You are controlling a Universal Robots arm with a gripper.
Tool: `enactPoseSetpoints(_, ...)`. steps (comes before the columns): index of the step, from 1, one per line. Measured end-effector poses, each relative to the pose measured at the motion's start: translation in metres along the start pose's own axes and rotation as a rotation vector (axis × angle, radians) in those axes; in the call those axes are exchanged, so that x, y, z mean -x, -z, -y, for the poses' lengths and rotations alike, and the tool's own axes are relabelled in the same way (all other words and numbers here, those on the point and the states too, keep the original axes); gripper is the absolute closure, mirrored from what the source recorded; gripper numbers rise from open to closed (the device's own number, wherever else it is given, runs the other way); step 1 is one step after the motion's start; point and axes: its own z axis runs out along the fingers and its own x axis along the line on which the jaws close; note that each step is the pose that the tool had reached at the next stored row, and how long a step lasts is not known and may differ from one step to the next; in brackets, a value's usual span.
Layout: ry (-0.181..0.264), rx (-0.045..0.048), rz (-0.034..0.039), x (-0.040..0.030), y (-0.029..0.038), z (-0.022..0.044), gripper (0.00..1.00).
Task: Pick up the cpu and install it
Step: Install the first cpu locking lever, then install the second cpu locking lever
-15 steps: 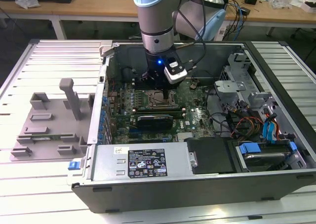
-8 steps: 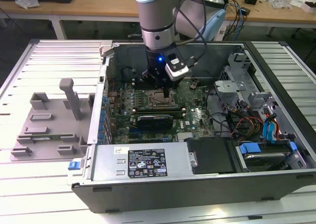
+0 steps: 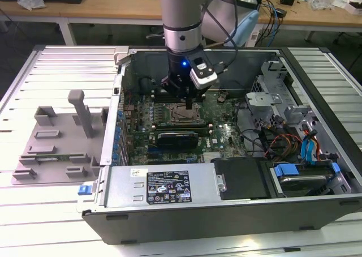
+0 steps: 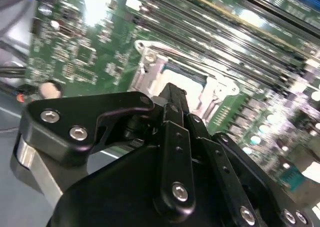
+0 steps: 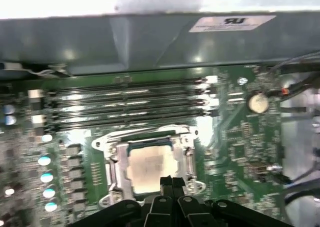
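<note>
Open computer case (image 3: 317, 209) lying on a slatted white worktop (image 3: 51, 211), green motherboard (image 3: 223, 133) inside with dark memory slots (image 5: 125, 104) and a round coin battery (image 5: 258, 103), grey plastic fixture (image 3: 54, 146) with an upright post just beside the case at the exterior view's left.

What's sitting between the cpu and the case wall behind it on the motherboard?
In the first wrist view, a bank of long dark memory slots runs across the green board between the cpu, seated in its socket frame, and the case wall.
</note>
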Motion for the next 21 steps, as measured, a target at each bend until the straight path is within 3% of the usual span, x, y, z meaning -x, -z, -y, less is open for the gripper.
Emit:
enactPoseSetpoints(1,0.003,-0.0043,-0.0491,0.0020,-0.0004,-0.0002,0.89)
enactPoseSetpoints(2,0.005,-0.0068,-0.0757,0.0032,-0.0006,-0.0003,0.89)
enactPoseSetpoints(4,0.008,-0.0108,-0.1151,0.0045,-0.0007,-0.0004,0.89)
enactPoseSetpoints(7,0.012,-0.0106,-0.1189,0.0066,-0.0011,-0.0007,0.89)
enactPoseSetpoints(10,0.059,-0.0073,-0.1161,0.0110,-0.0016,-0.0011,0.89)
enactPoseSetpoints(13,0.059,-0.0073,-0.1161,0.0119,0.0054,-0.0007,0.89)
enactPoseSetpoints(21,0.059,-0.0073,-0.1161,0.0120,0.0063,-0.0007,0.89)
